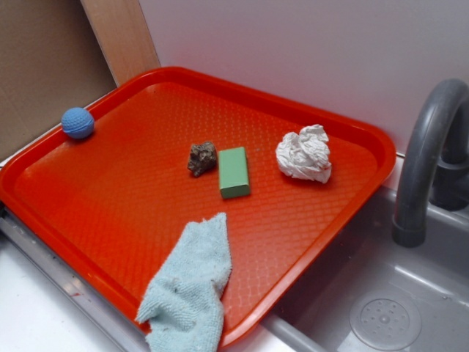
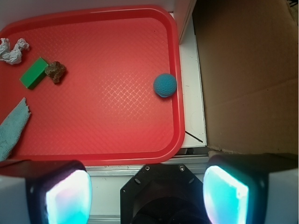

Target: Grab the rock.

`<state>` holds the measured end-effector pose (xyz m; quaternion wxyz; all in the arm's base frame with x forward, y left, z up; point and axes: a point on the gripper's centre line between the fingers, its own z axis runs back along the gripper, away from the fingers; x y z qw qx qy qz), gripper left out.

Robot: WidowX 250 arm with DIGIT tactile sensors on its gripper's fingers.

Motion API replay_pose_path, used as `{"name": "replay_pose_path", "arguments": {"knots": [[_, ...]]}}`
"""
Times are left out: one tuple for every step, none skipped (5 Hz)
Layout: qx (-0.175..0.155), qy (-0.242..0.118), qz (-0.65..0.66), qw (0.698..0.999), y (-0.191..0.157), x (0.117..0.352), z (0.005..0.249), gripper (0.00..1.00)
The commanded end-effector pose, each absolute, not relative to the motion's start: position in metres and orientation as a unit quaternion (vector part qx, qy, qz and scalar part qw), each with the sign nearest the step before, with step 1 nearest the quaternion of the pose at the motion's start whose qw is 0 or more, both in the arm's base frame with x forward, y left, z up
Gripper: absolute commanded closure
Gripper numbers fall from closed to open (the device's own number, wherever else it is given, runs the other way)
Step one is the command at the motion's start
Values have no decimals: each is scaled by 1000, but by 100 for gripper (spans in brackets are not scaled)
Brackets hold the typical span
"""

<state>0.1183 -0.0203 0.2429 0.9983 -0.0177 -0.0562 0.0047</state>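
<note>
One red tray (image 1: 352,132) carries five loose things, one of each kind: one rock (image 1: 202,158), one green block (image 1: 234,172), one crumpled white paper wad (image 1: 305,153), one blue knitted ball (image 1: 77,122) and one light blue cloth (image 1: 190,286). Beside the tray there is one grey sink (image 1: 432,257) with one grey faucet (image 1: 425,147) and one drain (image 1: 385,320).

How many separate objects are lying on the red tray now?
5: blue ball at the left rim, rock beside the green block mid-tray, paper wad to the right, cloth overhanging the front edge. None seems hidden.
</note>
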Motion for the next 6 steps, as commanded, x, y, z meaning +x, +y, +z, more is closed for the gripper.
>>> {"name": "replay_pose_path", "arguments": {"knots": [[-18, -56, 5, 998, -20, 118, 243, 0], [-5, -69, -65, 996, -40, 142, 230, 0], [-9, -90, -136, 987, -61, 160, 212, 0], [-6, -113, -207, 972, -96, 172, 204, 0], [-7, -122, -262, 957, -126, 193, 186, 0], [4, -122, -284, 951, -146, 213, 162, 0]]}}
